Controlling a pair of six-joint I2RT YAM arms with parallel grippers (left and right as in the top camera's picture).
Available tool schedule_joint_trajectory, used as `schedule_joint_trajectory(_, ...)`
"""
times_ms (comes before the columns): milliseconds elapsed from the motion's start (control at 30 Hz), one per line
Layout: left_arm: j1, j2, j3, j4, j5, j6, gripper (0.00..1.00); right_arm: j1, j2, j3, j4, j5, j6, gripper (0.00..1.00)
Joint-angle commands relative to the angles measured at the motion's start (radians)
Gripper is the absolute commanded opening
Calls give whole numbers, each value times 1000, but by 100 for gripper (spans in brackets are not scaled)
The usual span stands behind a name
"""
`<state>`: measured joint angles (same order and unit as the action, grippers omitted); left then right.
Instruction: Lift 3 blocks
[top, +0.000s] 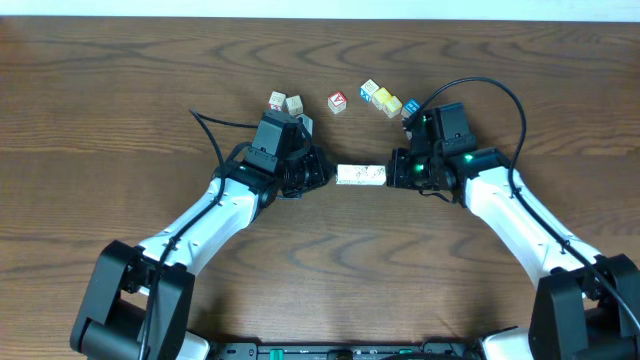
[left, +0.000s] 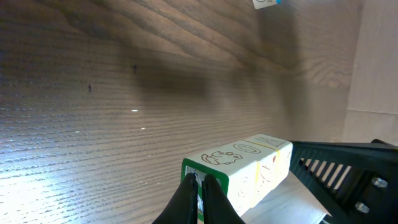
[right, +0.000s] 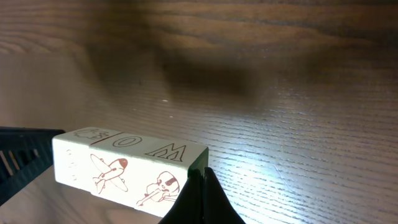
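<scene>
Between clenched left tool and clenched right tool, over mid brown wood-grain desk: row of three cream-white printed cubes, long axis tool-to-tool, one shut tip pressing each end, both arms equally near, well above the surface

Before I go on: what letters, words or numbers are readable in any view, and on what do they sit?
"M" (or "W" seen from the other side): top face of the end block against the right gripper.
"O": top face of the middle block.
Top mark of the third block: too blurred to read.
Markings on the loose cubes in the overhead view: "A" on the red-faced one, the others mostly too small to read.
No words, brands or numbers visible.
</scene>
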<state>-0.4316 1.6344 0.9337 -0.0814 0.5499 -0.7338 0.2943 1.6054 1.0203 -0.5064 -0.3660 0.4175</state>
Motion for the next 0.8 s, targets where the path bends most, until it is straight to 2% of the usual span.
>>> schedule_joint_trajectory(0, -20, 14, 39, 14, 77, -5, 7, 48, 6, 26, 20, -136, 13, 1)
schedule_joint_trajectory(400, -48, 100, 38, 34, 75, -9, 7, 48, 7, 25, 19, -135, 12, 1)
schedule_joint_trajectory(767, -53, 103, 38, 58, 74, -21, 7, 48, 61, 12, 25, -121, 13, 1)
